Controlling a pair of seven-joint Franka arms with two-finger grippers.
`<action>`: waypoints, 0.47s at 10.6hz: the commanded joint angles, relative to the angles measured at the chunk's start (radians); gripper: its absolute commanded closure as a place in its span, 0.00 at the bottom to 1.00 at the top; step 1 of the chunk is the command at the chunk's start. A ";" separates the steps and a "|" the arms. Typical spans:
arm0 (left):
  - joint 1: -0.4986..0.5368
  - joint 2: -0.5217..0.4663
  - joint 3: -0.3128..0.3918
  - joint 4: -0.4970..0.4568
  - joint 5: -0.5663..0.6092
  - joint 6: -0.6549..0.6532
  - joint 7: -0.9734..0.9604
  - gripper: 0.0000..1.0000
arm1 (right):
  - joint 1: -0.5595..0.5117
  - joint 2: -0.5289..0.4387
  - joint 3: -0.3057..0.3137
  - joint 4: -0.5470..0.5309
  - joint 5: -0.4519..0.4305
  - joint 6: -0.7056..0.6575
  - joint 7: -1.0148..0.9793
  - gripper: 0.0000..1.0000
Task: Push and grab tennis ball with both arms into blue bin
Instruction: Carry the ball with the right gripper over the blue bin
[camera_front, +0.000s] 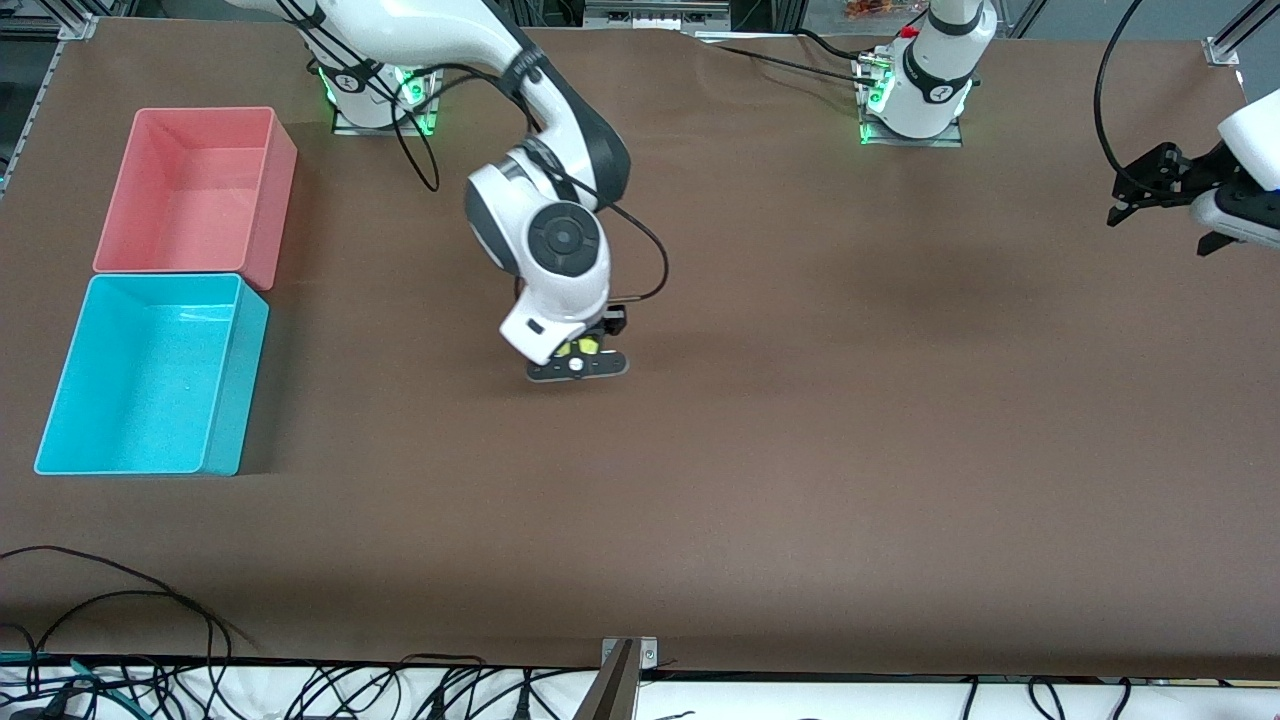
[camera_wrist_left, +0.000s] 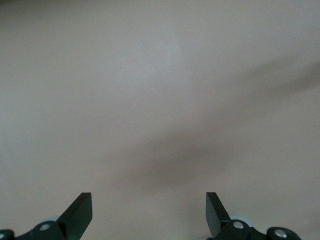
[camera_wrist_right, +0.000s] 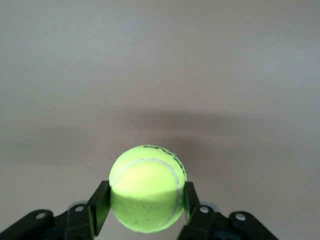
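right hand (camera_front: 578, 362): clamped on the tennis ball (camera_wrist_right: 147, 195), fingers (camera_wrist_right: 100, 205) pressing it from both sides; sits over the middle of the surface (camera_front: 800, 450), the ball is lifted well clear
tennis ball: in the right hand's grip, only a sliver of yellow-green shows in the front view (camera_front: 583, 347) under the wrist
blue bin (camera_front: 62, 380): at the right arm's end of the surface, well apart from the ball, touching the pink bin (camera_front: 280, 200) and nearer the front camera than it
key relation: bin lies sideways from the held ball toward the right arm's end, roughly level with it, slightly nearer the front camera; carry runs along the surface's length, over the bin's wall on the ball's side
nearer arm: right, it has the ball and its base is on the bin's end
left hand (camera_wrist_left: 149, 212): fingers spread wide, empty, waits over the left arm's end of the surface, well apart from ball and bin
step (judged): grab done, carry and drop into blue bin remain
risk: pink bin adjacent, release must be over the blue one
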 joint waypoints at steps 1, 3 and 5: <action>-0.009 0.000 -0.025 0.063 0.018 -0.097 -0.223 0.00 | -0.006 -0.110 -0.117 -0.022 0.006 -0.108 -0.148 1.00; -0.009 0.000 -0.080 0.077 0.020 -0.097 -0.314 0.00 | -0.011 -0.161 -0.206 -0.024 0.008 -0.192 -0.254 1.00; -0.009 0.001 -0.086 0.109 0.018 -0.122 -0.337 0.00 | -0.031 -0.213 -0.288 -0.054 0.009 -0.228 -0.294 1.00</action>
